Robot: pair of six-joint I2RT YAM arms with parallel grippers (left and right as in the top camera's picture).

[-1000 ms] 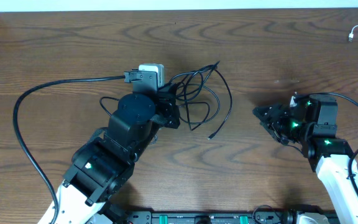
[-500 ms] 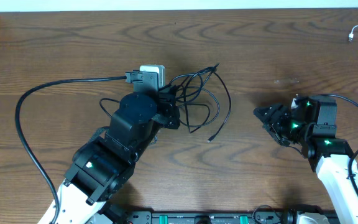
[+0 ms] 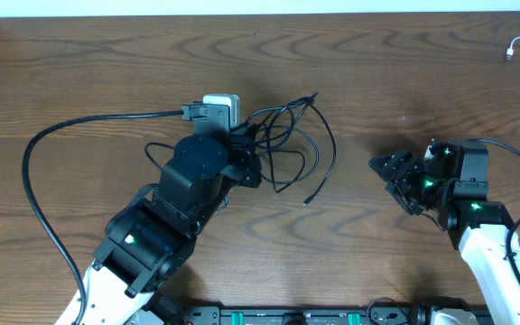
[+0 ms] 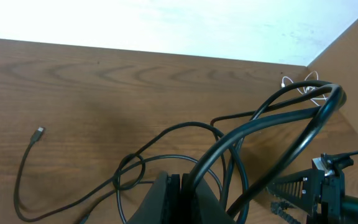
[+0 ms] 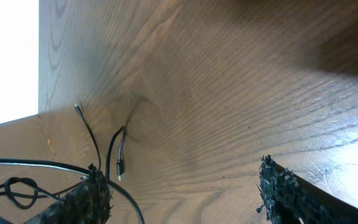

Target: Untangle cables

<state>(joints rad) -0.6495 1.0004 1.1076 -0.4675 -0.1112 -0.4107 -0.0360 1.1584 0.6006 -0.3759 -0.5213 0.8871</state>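
Note:
A tangle of thin black cables (image 3: pixel 289 144) loops on the wooden table just right of my left gripper (image 3: pixel 249 149). One plug end (image 3: pixel 307 200) lies free on the wood. In the left wrist view the left gripper (image 4: pixel 180 183) is shut on a black cable (image 4: pixel 272 124) that arches up out of the jaws. Another strand ends in a small plug (image 4: pixel 39 132). A white cable (image 3: pixel 515 49) lies apart at the far right corner. My right gripper (image 3: pixel 385 171) stands open to the right of the tangle. Its fingers (image 5: pixel 91 198) hold nothing, and a cable plug (image 5: pixel 120 168) lies beyond them.
The thick black wire (image 3: pixel 57 135) of the left arm sweeps over the left half of the table. The left arm's body (image 3: pixel 170 208) covers the near left area. Bare wood (image 3: pixel 359 99) separates the tangle from the right gripper.
The right gripper's jaws have spread wider. The loose plug end of the black cables has shifted slightly. The left arm keeps its grip and place.

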